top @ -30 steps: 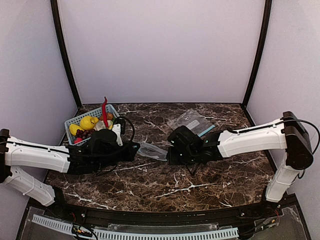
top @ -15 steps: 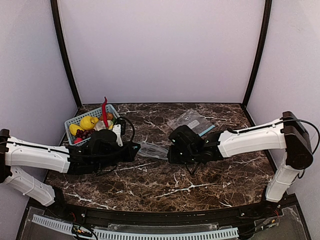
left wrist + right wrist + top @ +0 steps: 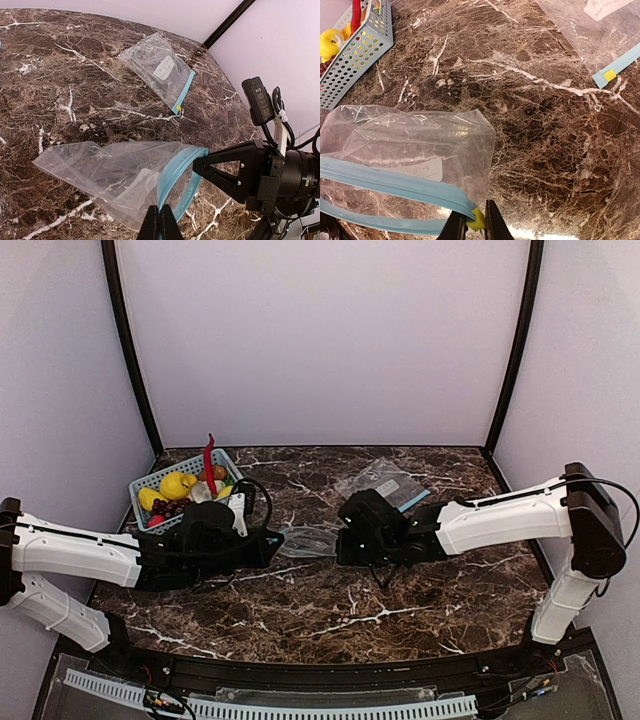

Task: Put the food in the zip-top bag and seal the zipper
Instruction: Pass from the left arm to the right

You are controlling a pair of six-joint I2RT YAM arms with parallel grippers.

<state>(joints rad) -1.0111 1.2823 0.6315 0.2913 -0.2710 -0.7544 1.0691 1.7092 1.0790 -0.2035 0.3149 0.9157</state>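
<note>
A clear zip-top bag (image 3: 305,540) hangs between my two grippers at mid table. My left gripper (image 3: 275,540) is shut on one lip of its teal zipper (image 3: 175,172), seen at the bottom of the left wrist view (image 3: 160,222). My right gripper (image 3: 342,540) is shut on the zipper's end at the yellow tab (image 3: 479,220). The mouth gapes open between the two teal lips (image 3: 395,185). The bag (image 3: 410,140) holds nothing. Two yellow lemons (image 3: 178,483) (image 3: 148,498) lie in the basket at the back left, beyond the left arm.
The blue-grey basket (image 3: 137,486) also holds a red chili (image 3: 209,462) and dark grapes (image 3: 165,508); its wall shows in the right wrist view (image 3: 360,55). A second, flat zip-top bag (image 3: 385,482) lies at the back right of centre.
The bag has risen a little off the table between the grippers and its mouth has spread. The left gripper has shifted slightly right and toward the front; the right one has barely moved.
</note>
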